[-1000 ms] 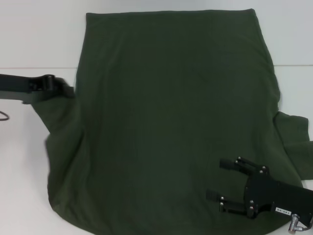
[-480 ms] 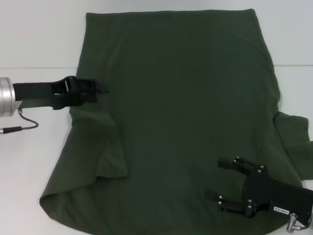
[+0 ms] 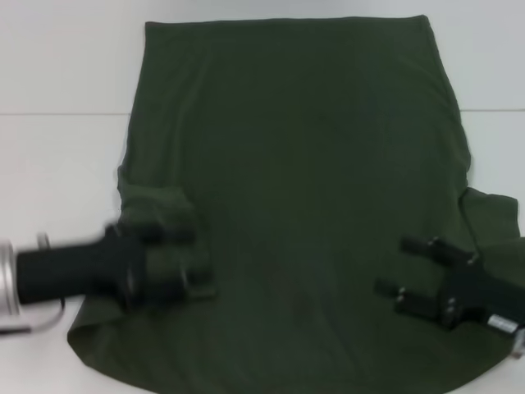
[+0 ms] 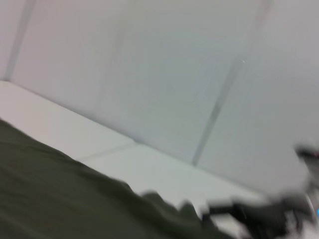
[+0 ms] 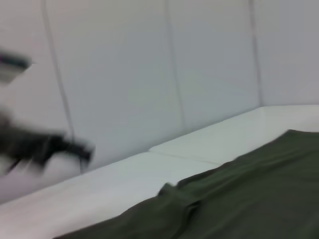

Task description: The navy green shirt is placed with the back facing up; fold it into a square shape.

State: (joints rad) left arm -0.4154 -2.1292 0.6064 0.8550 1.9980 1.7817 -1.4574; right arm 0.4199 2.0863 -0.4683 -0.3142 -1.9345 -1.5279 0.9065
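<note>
The navy green shirt [image 3: 295, 164] lies back up on the white table, far bigger than the grippers. Its left sleeve [image 3: 160, 209] is folded in onto the body; its right sleeve [image 3: 492, 217] still sticks out to the side. My left gripper [image 3: 187, 263] is blurred and hovers over the folded sleeve's near end, open and holding nothing. My right gripper [image 3: 404, 267] is open and empty over the shirt's near right part. The shirt also shows in the left wrist view [image 4: 60, 199] and in the right wrist view [image 5: 239, 199].
The white table [image 3: 57, 180] shows bare strips to the left and right of the shirt. A seam line crosses the table [image 3: 66, 113] behind the left arm. A pale panelled wall [image 5: 149, 74] stands beyond the table.
My left gripper carried the left sleeve inward over the shirt, let it go, then swung toward the near edge. My right gripper shifted to the right and a little farther from me.
</note>
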